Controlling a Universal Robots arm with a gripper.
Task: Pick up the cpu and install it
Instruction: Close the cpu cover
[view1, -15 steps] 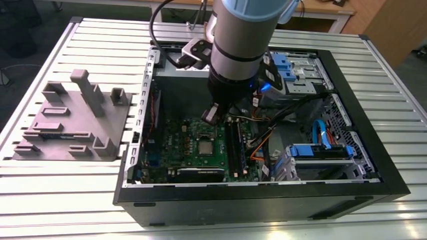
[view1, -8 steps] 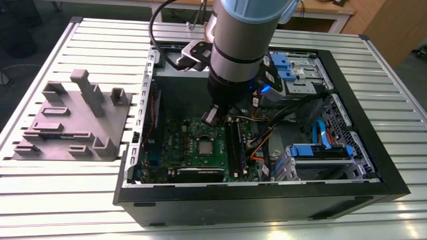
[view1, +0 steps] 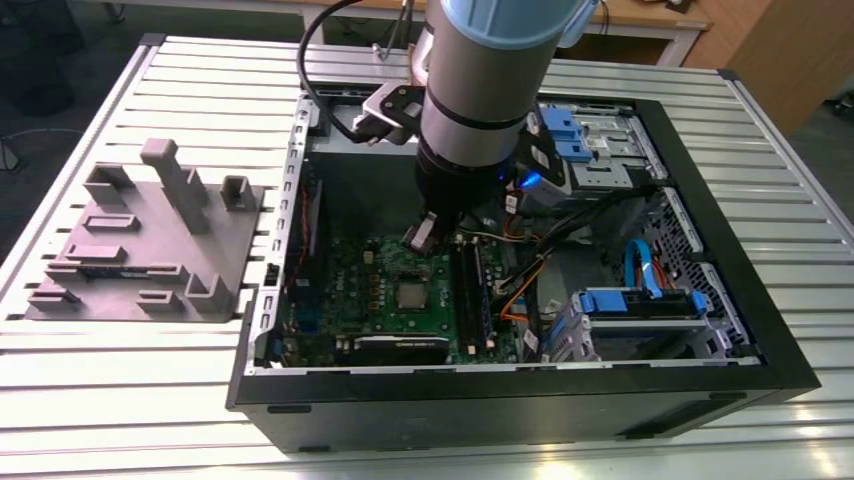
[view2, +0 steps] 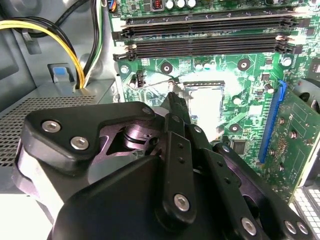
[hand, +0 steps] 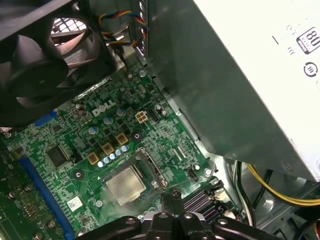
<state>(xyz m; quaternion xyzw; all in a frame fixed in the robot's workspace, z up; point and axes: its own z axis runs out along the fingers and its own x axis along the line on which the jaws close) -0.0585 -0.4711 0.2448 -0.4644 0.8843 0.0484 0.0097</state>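
Observation:
The cpu (hand: 126, 185), a small silvery square chip, lies flat in its socket on the green motherboard (hand: 75, 150) inside the open computer case. It also shows as a bright square (view2: 205, 100) in the second wrist view and as a small grey square (view1: 411, 294) in the exterior view. My gripper (view1: 424, 235) hangs a little above the board, beside the cpu and not touching it. Its dark fingers (view2: 172, 107) come together into one narrow tip (hand: 172, 196), shut with nothing between them. A thin wire lever (view2: 160, 80) lies by the socket's corner near that tip.
Black memory slots (view2: 200, 35) run along one side of the socket. A big grey box with a white label (hand: 240, 75) and a black fan (hand: 45, 65) flank the board. Yellow cables (view2: 65, 45) hang nearby. A grey fixture (view1: 140, 240) stands on the slatted table outside the case.

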